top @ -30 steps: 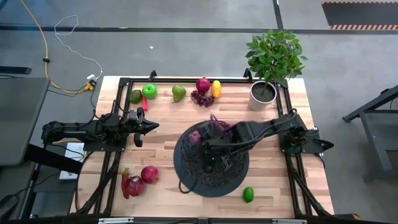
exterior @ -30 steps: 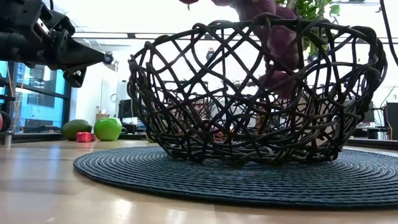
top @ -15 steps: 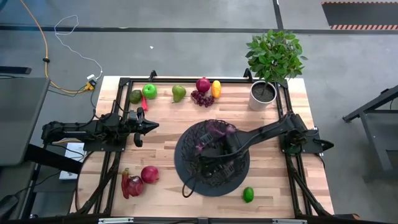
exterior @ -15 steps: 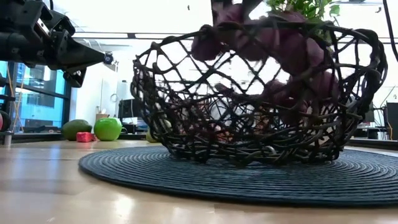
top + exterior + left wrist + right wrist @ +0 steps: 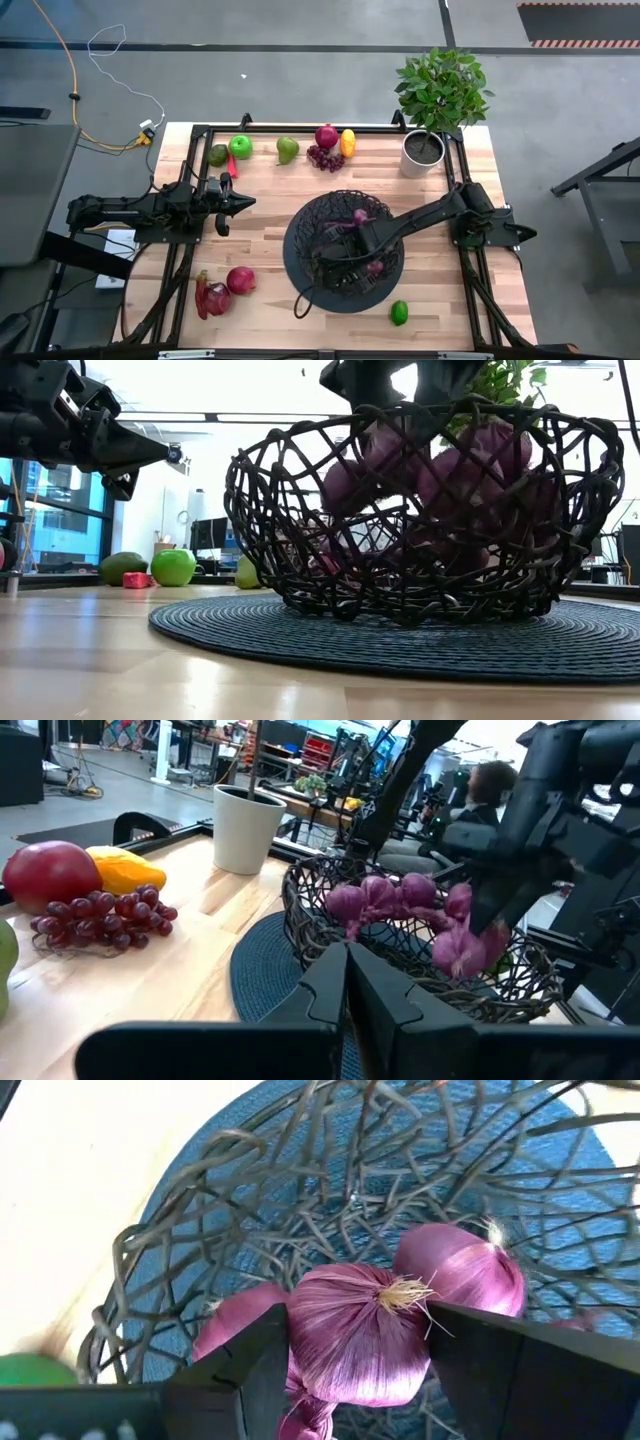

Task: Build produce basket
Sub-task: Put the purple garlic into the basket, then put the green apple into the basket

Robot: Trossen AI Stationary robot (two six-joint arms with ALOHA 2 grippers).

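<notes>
The black wire basket (image 5: 312, 226) stands on a round dark mat (image 5: 296, 280) at the table's middle. My right gripper (image 5: 350, 243) reaches down into it, shut on a bunch of purple-red onions (image 5: 355, 1335), which also show through the wires in the low view (image 5: 450, 480). My left gripper (image 5: 243, 203) hovers shut over the table's left part, touching nothing. Along the far edge lie an avocado (image 5: 218, 154), a green apple (image 5: 240, 146), a pear (image 5: 287, 150), grapes (image 5: 324, 158), a red apple (image 5: 326, 136) and a yellow fruit (image 5: 347, 142). My right gripper pinches one onion bulb (image 5: 330, 1342) of the bunch between its two fingers (image 5: 250, 1370), one on each side of the bulb, its root tuft facing the wrist camera. It comes from above, slanting from the table's right. The other bulbs (image 5: 465, 1270) hang beside it inside the basket, below the rim.
A red apple (image 5: 240, 280) and a red pepper (image 5: 208, 296) lie near the left front corner, and a lime (image 5: 399, 312) lies just beside the mat's near right edge. A white pot with a green plant (image 5: 422, 152) stands at the far right. People sit in the room beyond.
My right gripper has come down and toward the near edge, carrying the onion bunch from above the basket's far rim to inside the basket. The basket and its mat have slid a little toward the table's right.
</notes>
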